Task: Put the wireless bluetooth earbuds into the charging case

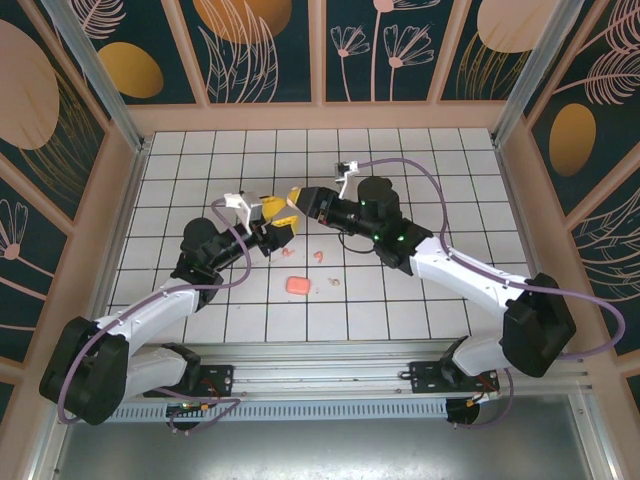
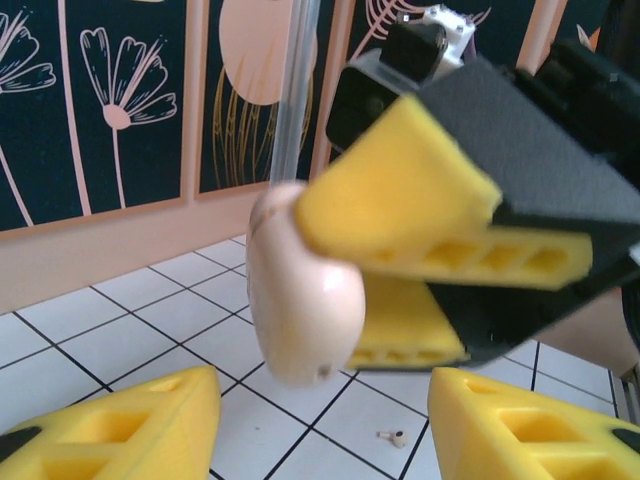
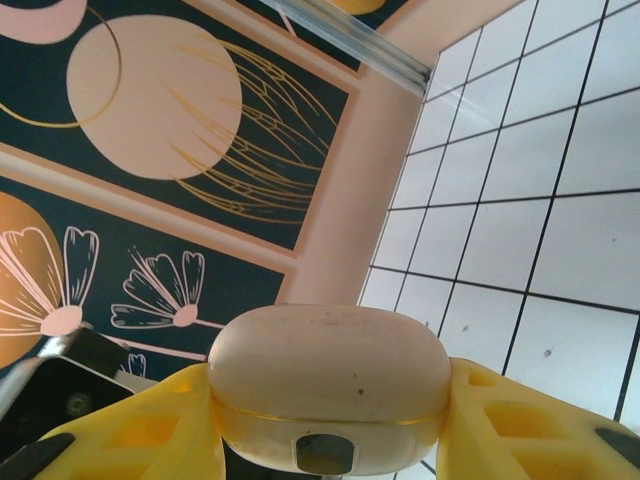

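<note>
My right gripper (image 3: 330, 392) is shut on a beige charging case (image 3: 330, 370), lid closed, its port facing the camera. In the left wrist view the same case (image 2: 300, 295) hangs upright between the right gripper's yellow fingers (image 2: 400, 200), just beyond my left gripper (image 2: 322, 400). The left jaws stand open with nothing between them. Below, a tiny beige earbud (image 2: 395, 437) lies on a white tile. From above, both grippers (image 1: 275, 220) (image 1: 296, 198) meet over the table's middle, with pink earbuds (image 1: 320, 257) (image 1: 286, 252) and a beige earbud (image 1: 334, 283) on the tiles.
A salmon case (image 1: 296, 285) lies closed on the tiles just in front of the grippers. Patterned walls (image 1: 320, 50) and metal posts enclose the tiled table on three sides. The arms' cables loop over the table on both sides.
</note>
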You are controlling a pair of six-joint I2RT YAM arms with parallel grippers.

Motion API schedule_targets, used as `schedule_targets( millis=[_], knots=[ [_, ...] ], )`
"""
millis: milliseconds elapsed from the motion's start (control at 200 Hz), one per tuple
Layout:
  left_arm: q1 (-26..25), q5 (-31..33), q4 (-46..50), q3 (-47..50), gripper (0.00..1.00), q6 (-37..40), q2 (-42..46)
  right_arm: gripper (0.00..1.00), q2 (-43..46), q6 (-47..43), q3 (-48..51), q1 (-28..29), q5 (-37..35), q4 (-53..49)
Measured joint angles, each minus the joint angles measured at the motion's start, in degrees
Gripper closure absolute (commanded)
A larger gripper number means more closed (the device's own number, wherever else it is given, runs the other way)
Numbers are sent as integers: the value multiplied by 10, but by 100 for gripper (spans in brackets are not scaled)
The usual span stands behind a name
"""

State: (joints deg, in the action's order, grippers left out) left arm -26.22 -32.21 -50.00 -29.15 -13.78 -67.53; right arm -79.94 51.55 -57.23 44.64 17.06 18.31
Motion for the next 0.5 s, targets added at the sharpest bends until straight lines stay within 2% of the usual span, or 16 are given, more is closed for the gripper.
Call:
schedule_targets(
  millis=[500],
  knots=[
    [-2,24,3,-12,61,-11,-7,53,-10,21,0,17,9,13]
  ],
)
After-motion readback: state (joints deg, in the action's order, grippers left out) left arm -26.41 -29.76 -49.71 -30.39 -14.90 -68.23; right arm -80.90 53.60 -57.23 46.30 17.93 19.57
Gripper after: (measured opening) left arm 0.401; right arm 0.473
